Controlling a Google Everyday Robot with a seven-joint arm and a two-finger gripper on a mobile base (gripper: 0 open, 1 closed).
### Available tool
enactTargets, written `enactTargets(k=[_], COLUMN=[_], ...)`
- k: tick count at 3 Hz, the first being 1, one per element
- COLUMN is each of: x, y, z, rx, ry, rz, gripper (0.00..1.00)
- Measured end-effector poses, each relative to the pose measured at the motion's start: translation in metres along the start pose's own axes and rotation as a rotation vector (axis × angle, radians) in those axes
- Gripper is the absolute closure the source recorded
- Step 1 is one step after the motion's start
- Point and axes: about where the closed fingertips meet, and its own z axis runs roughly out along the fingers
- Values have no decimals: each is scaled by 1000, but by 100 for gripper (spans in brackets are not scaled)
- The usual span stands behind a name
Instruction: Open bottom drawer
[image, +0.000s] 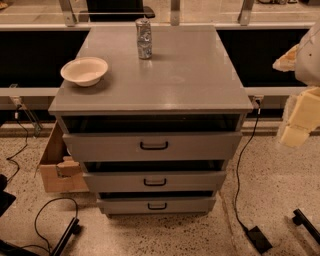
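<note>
A grey three-drawer cabinet (150, 85) stands in the middle of the camera view. The bottom drawer (156, 205) has the narrowest front and a small black loop handle (157, 206). Its front stands a little out from the cabinet, with a dark gap above it. The middle drawer (155, 181) and top drawer (152, 146) also stand out, each further than the one below. My gripper (299, 122) is a cream-coloured shape at the right edge, to the right of the cabinet and higher than its top, well away from the bottom drawer's handle.
A white bowl (84, 70) and a silver can (144, 38) stand on the cabinet top. A cardboard box (57, 167) sits on the floor at the left. Black cables (47, 215) and a power brick (259, 239) lie on the speckled floor. A railing runs behind.
</note>
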Motion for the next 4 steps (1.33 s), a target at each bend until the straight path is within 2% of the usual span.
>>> enactTargets(k=[2, 3, 4], x=[-4, -7, 1], y=[0, 13, 30], z=[1, 21, 79], rx=[12, 39, 54], ry=[9, 9, 19], rz=[-6, 36, 77], gripper=[0, 0, 0])
